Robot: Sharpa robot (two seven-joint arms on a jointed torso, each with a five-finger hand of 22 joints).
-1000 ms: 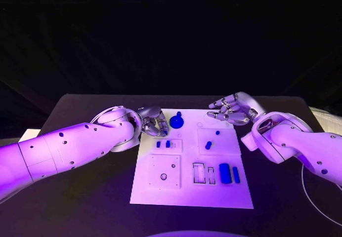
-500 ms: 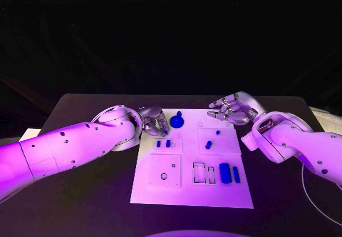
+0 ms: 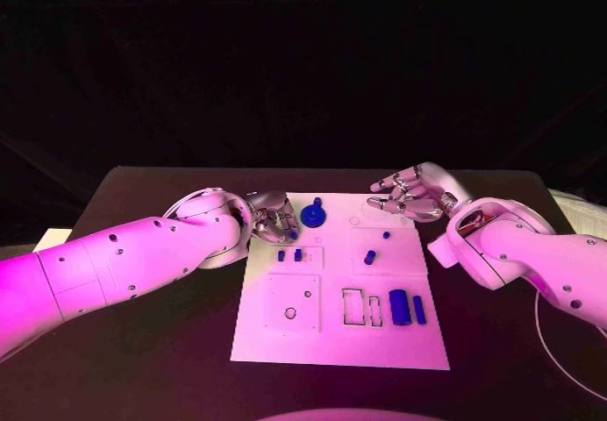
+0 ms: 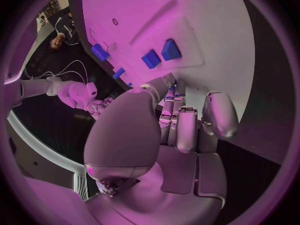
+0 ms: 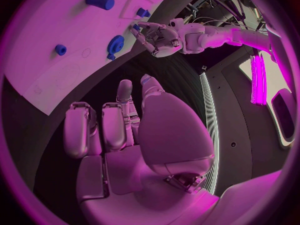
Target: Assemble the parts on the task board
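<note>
Assembly looks barely begun: on the task board (image 3: 339, 338), blue parts (image 3: 400, 307) lie loose or sit in recesses, while the left hand (image 3: 271, 217) at its far left corner holds a small blue part and the right hand (image 3: 411, 196) beyond its far right corner holds nothing, fingers loosely curled.

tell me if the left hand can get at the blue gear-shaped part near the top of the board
Probably yes. The left hand sits at the task board edge, right beside the blue gear-shaped part, though holding a small blue part, and nothing lies between them.

Probably a lab, black table (image 3: 152, 351), dark backdrop
</note>
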